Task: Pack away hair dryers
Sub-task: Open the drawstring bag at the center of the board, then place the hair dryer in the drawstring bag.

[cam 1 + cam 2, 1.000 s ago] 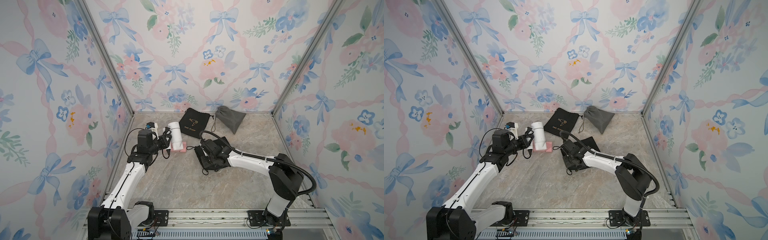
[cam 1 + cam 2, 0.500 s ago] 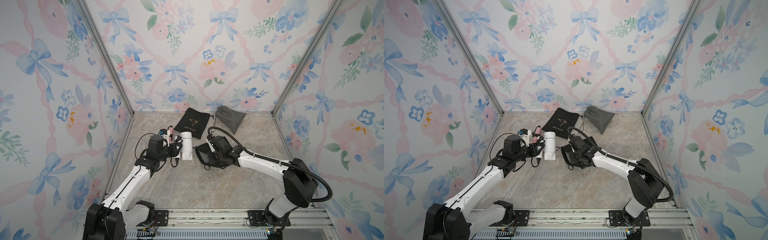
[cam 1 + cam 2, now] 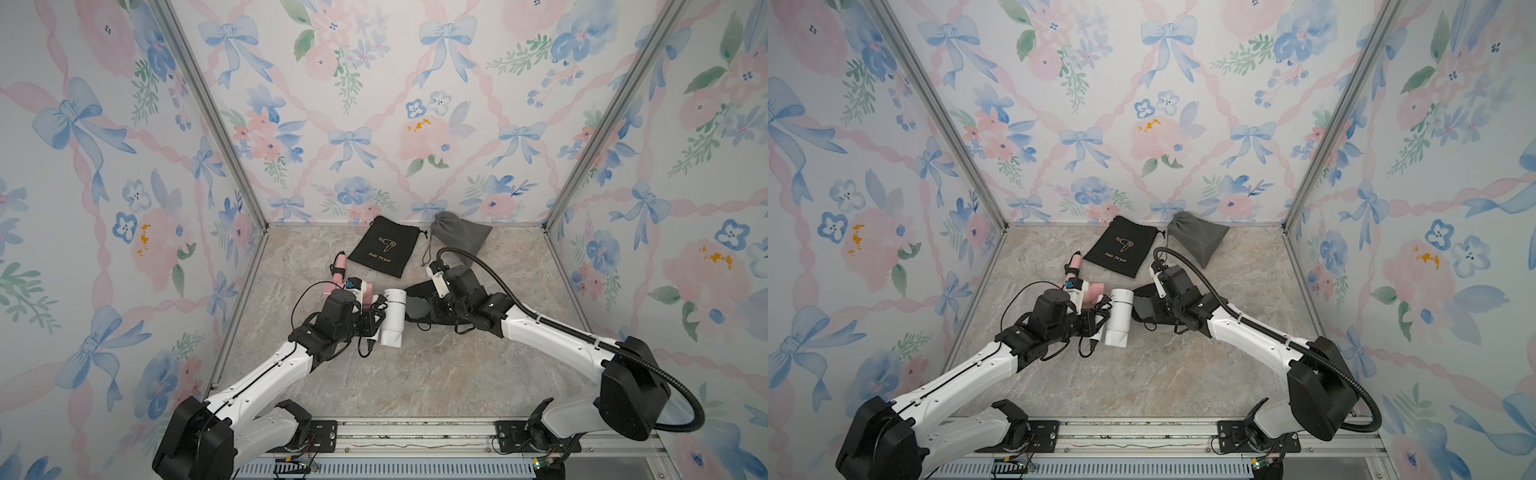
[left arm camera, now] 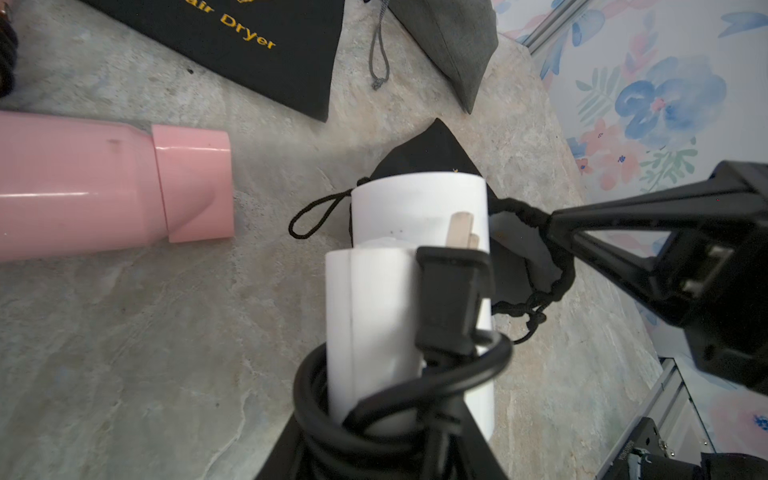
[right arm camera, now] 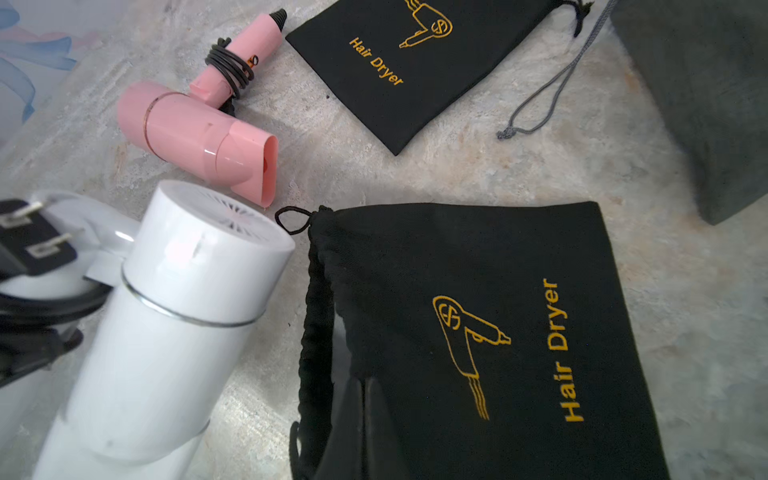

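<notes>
Both top views: two dryers, white dryer clamped by left gripper; three pouches, right gripper pinching black pouch

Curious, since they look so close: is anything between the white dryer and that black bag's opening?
Nothing visible. The left claw holds the white dryer beside the mouth of the black pouch, which the right claw pinches open.

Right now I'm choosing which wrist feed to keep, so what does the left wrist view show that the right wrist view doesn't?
Only left wrist: a side view of the right gripper pinching the gathered rim of the open black pouch. Only right wrist: that pouch's gold drawing and lettering, and the whole pink dryer, handle included. Both: the white dryer with its plug, the pink barrel, the flat black pouch and the grey pouch.
</notes>
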